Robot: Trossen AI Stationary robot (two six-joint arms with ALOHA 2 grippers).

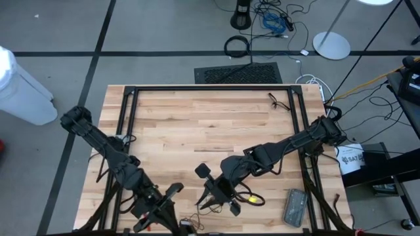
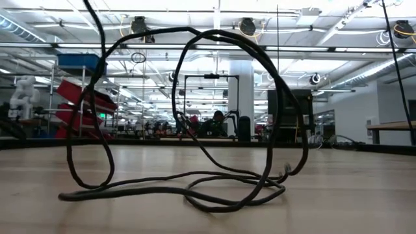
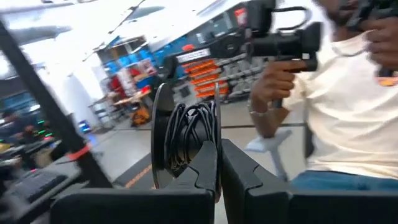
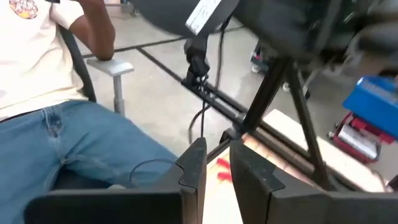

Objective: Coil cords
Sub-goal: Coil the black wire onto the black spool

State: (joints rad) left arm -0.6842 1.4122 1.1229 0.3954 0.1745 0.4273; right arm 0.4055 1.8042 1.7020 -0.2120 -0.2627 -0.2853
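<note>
The left gripper (image 3: 217, 155) is at the near edge of the table (image 1: 197, 124), a little left of the middle. Its two fingers are pressed together on a small bundle of thin black cord (image 3: 194, 132). The cord is wound in tight loops, and a round dark puck (image 3: 161, 134) sits flat against the side of the bundle. The bundle sticks up past the fingertips.

The right gripper (image 1: 220, 196) is also by the near edge, about in the middle, just beside the left one. In the right wrist view its fingers (image 4: 194, 165) stand a little apart. A thin black wire (image 4: 203, 121) hangs down to the gap between them, but you cannot tell if it touches them.

More black cord (image 2: 195, 188) lies on the wood in big loose loops, and some of the loops stand up in the air. Another small black cord (image 1: 279, 101) lies near the far right corner.

A small yellow thing (image 1: 250, 197) lies just beside the right gripper. A flat grey case (image 1: 294, 207) lies near the near right corner.

A person (image 3: 354, 106) in a white shirt and blue jeans sits by the near edge of the table, holding up a black device (image 3: 283, 43).
</note>
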